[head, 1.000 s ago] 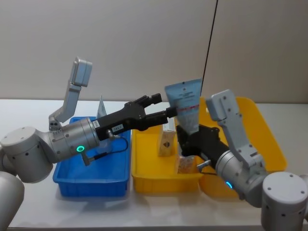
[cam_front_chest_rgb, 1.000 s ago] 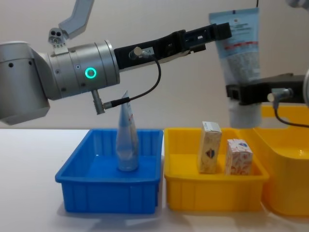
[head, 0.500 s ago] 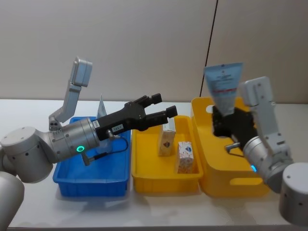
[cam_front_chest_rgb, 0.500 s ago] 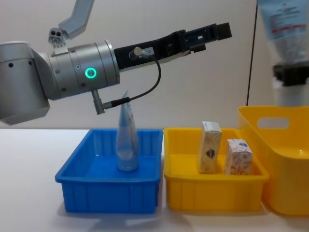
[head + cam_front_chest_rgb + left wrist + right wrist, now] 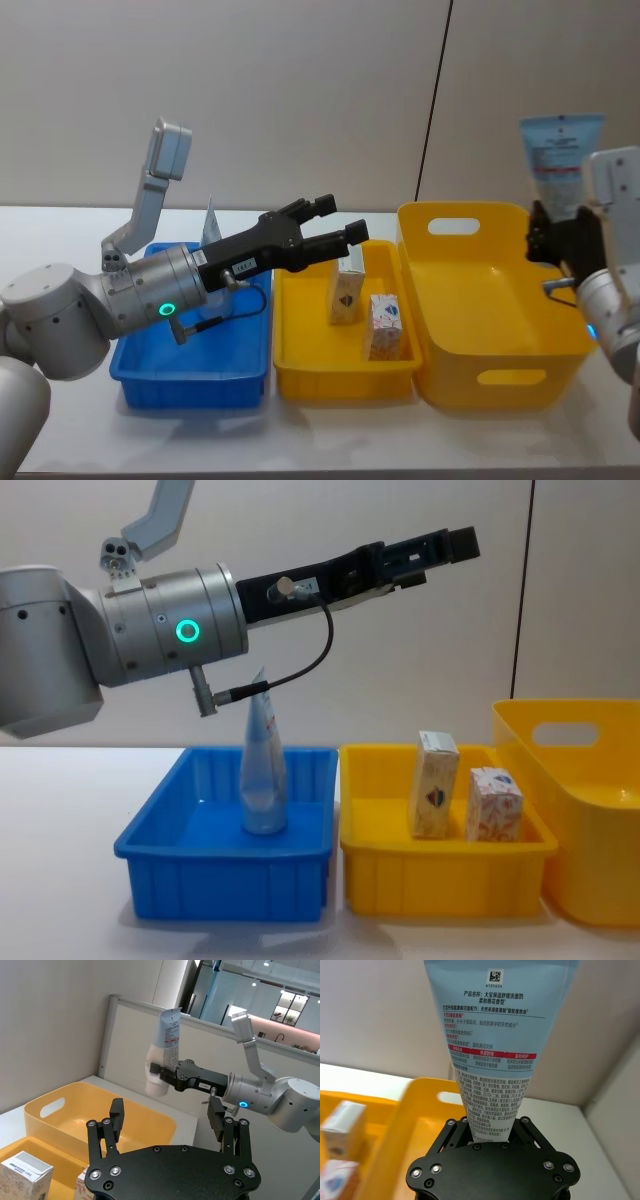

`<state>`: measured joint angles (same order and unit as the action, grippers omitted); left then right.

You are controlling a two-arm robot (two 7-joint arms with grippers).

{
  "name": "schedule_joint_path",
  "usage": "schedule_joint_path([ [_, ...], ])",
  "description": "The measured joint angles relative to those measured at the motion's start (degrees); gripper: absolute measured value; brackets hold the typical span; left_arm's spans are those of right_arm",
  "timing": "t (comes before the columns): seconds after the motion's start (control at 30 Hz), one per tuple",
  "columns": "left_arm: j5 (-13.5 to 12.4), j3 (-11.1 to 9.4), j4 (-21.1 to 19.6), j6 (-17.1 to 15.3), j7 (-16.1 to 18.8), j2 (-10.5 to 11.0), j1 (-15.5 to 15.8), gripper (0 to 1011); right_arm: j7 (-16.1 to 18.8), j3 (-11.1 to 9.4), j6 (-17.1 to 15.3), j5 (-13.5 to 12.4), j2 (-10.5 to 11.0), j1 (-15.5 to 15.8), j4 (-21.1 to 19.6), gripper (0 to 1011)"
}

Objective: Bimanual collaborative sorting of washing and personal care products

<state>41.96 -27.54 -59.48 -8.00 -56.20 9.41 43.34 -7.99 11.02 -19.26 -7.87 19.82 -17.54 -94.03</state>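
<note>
My right gripper is shut on the cap end of a pale blue squeeze tube, held upright with its crimped end up, at the far right beyond the big yellow basket. The right wrist view shows the tube clamped in the gripper. My left gripper hangs open and empty above the yellow tray; it shows high up in the chest view as well. A second tube stands in the blue tray. Two cartons stand in the yellow tray.
The trays and the basket stand side by side on the white table, blue at the left, basket at the right. A wall with a dark vertical seam lies behind. From the left wrist, the right gripper holds the tube past the basket.
My right arm has carried the tube from beside the left gripper over the yellow tray, rightward across the basket to the far right. The left arm has not moved.
</note>
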Motion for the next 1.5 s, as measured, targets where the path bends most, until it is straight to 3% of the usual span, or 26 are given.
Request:
schedule_joint_path([
  [0.23,0.00,0.00,0.00,0.00,0.00,0.00,0.00,1001,-2.48,-2.41,-1.46,0.82,-0.02,0.56,1.67,210],
  [0.47,0.00,0.00,0.00,0.00,0.00,0.00,0.00,1001,-2.23,-3.23,-3.21,0.61,-0.18,0.81,3.10,208],
  [0.97,0.00,0.00,-0.01,0.00,0.00,0.00,0.00,1001,3.97,-1.40,-2.88,-0.55,-0.42,-1.09,7.14,208],
  [1.27,0.00,0.00,0.00,0.00,0.00,0.00,0.00,1001,5.63,-0.36,-2.29,-0.50,-1.06,-2.39,9.38,206],
  [1.43,0.00,0.00,0.00,0.00,0.00,0.00,0.00,1001,6.20,-0.01,-2.05,-0.42,-1.31,-2.91,10.25,329],
  [1.5,0.00,0.00,0.00,0.00,0.00,0.00,0.00,1001,6.32,0.07,-2.02,-0.40,-1.37,-3.02,10.44,424],
])
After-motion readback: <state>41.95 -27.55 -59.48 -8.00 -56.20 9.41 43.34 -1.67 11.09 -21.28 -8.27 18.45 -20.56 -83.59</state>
